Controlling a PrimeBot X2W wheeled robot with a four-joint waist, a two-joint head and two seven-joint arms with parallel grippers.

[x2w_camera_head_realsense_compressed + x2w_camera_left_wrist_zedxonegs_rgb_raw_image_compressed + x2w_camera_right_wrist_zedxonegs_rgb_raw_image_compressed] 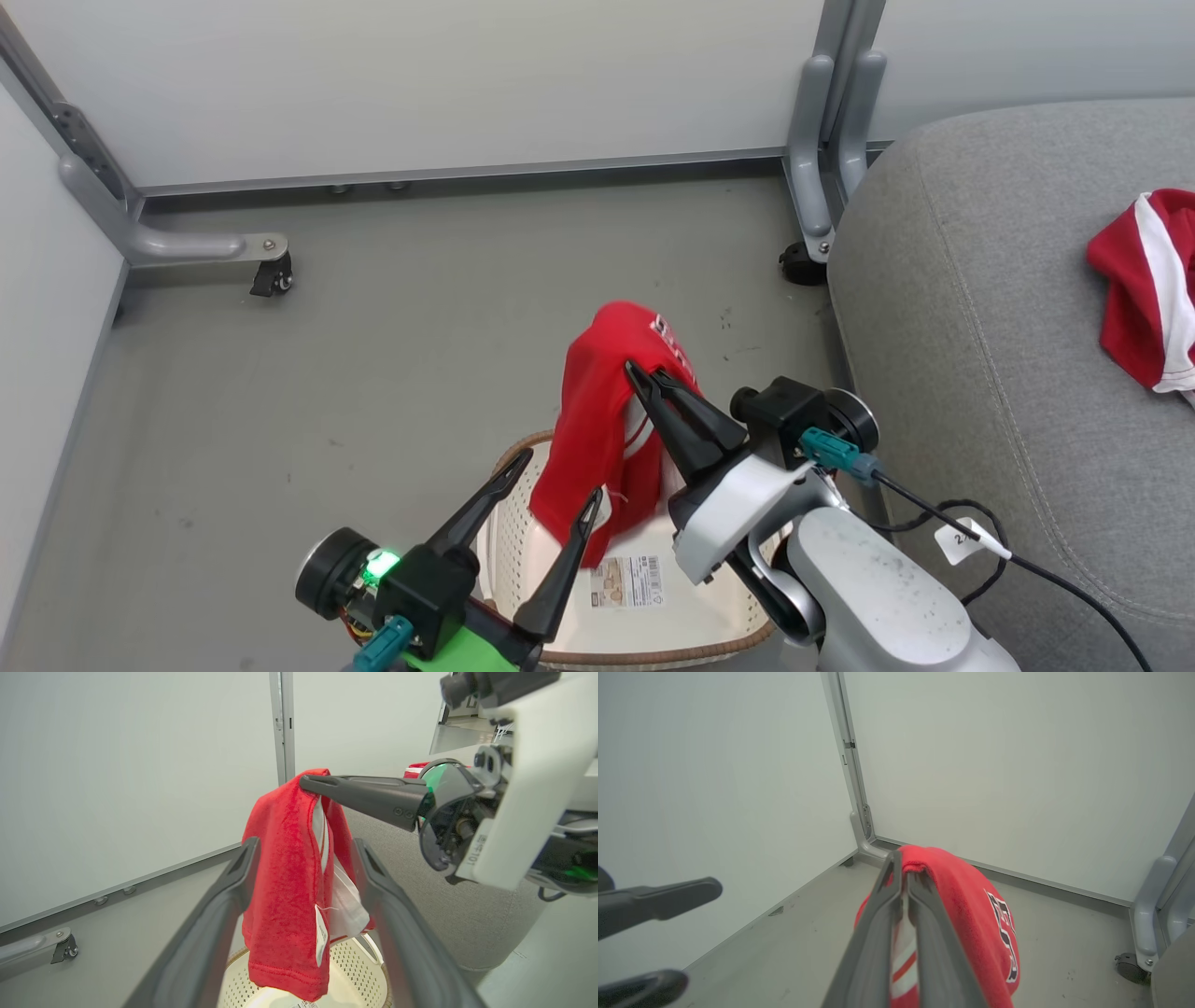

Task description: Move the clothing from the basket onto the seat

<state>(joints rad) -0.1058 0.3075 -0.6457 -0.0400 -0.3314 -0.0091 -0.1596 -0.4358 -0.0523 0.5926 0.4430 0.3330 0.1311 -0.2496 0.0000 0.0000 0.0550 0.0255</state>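
A red garment with white-and-black numerals (602,420) hangs from my right gripper (642,375), which is shut on its top fold, well above the cream basket (728,621). In the right wrist view the closed fingers pinch the cloth (966,896). My left gripper (558,481) is open, its fingers either side of the hanging cloth (285,882) without touching it. The basket's perforated sides (359,970) and paper label (625,581) show beneath. A second red garment with a white stripe (1150,285) lies on the grey seat (980,308) at the right.
Grey floor (392,355) stretches ahead to white partition panels. A partition foot with a caster (271,275) is at the left, another caster (803,266) beside the seat's corner. A black cable with a white tag (966,539) runs from my right wrist.
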